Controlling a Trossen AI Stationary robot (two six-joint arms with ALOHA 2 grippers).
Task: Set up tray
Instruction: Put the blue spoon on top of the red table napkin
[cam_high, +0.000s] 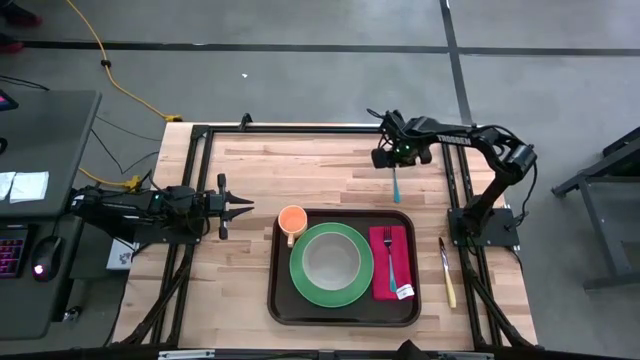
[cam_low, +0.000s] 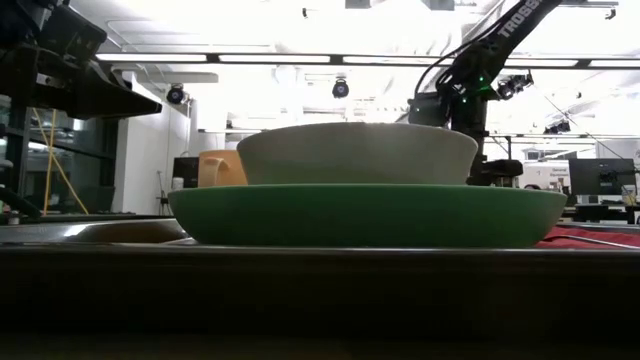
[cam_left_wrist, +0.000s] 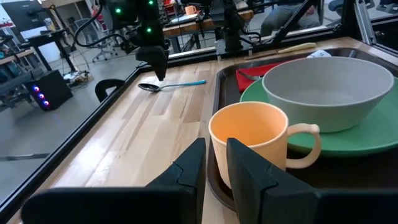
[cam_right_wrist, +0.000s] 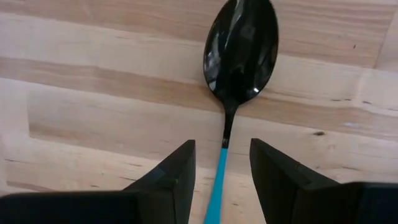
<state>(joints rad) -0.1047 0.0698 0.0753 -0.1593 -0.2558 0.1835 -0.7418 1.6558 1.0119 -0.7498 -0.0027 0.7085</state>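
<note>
Your right hand (cam_right_wrist: 221, 165) hangs spread over the blue-handled black spoon (cam_right_wrist: 238, 56) on the wooden surface (cam_high: 300, 170). Your left hand (cam_high: 238, 206), fingers parted and empty, waits beside the dark brown rectangular plastic tray (cam_high: 283, 300) at the surface's near middle.

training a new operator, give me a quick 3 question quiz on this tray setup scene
1. True or false: the orange mug stands inside the tray.
2. What lies on the red napkin? A) fork B) spoon C) knife
3. Which gripper hovers over the spoon, and how do its jaws stand?

Key
1. True; it stands in the tray's corner beside the green plate.
2. A, the fork.
3. The right gripper, jaws open astride the blue handle; the left gripper waits near the mug.
</note>
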